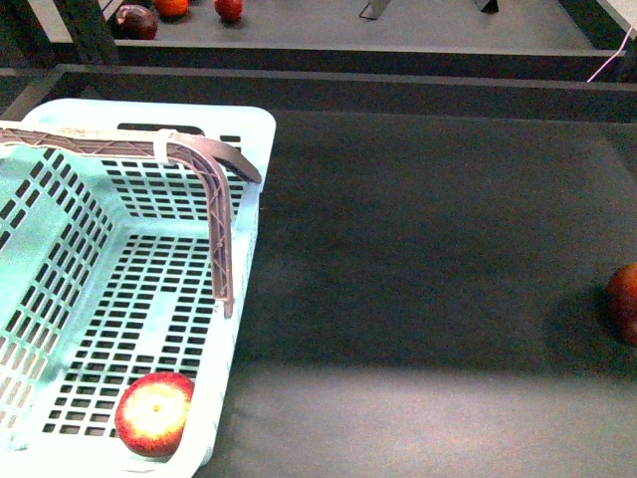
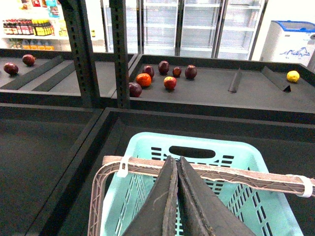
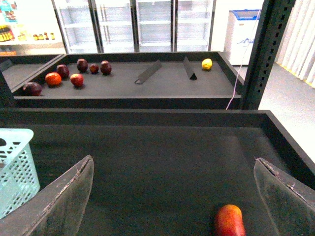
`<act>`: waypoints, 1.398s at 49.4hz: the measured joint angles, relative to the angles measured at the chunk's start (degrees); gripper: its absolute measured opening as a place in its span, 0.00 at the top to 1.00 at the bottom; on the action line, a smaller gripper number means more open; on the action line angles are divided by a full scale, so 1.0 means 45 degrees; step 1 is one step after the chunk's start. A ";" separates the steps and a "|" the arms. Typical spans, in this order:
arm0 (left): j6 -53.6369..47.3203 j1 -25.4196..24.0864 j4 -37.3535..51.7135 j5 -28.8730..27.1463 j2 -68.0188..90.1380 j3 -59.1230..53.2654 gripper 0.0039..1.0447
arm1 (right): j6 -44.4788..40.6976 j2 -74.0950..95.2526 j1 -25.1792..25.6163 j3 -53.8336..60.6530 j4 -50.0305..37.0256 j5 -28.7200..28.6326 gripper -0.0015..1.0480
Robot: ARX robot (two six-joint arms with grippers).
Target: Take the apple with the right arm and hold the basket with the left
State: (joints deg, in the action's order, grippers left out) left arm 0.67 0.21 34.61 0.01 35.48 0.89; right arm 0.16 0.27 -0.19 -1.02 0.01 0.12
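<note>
Front view, nearest first: an apple with a red rim and a yellow blush lies on the slotted floor of the basket, lower left of the frame, close to the basket's near right corner. The basket fills the left half; a grey bent handle runs across its top and drops down along the right wall. At the right edge, mid-height, a second red fruit sits on the dark table, cut off by the frame, well apart from the basket. Neither of my arms shows here.

Left wrist view: my left pincer has its two fingers pressed together, tips just above the handle strap, over the basket; I cannot tell whether they touch it.

Right wrist view: my right pincer is spread wide, fingers at the lower left and lower right corners. The red fruit lies on the table between them, nearer the right finger, untouched.

Far: a back shelf carries several dark red and orange fruits and one yellow fruit.
</note>
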 joint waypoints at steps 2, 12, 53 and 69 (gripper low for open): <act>0.0000 0.0000 -0.0500 0.0000 -0.0549 0.0000 0.97 | 0.0000 0.0000 0.0000 0.0000 0.0000 0.0000 0.09; -0.0005 0.0000 -0.2234 0.0000 -0.2380 -0.0005 0.97 | 0.0000 0.0000 0.0000 0.0000 0.0000 0.0000 0.09; -0.0005 0.0000 -0.7645 0.0000 -0.7762 -0.0005 0.97 | 0.0000 0.0000 0.0000 0.0000 0.0000 0.0000 0.09; -0.0010 0.0000 -0.7674 -0.0005 -0.7805 -0.0005 0.97 | 0.0000 0.0000 0.0000 0.0000 0.0000 0.0000 0.09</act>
State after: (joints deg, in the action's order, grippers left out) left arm 0.62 0.21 0.08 -0.01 0.36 0.86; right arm 0.16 0.27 -0.19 -1.02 0.01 0.12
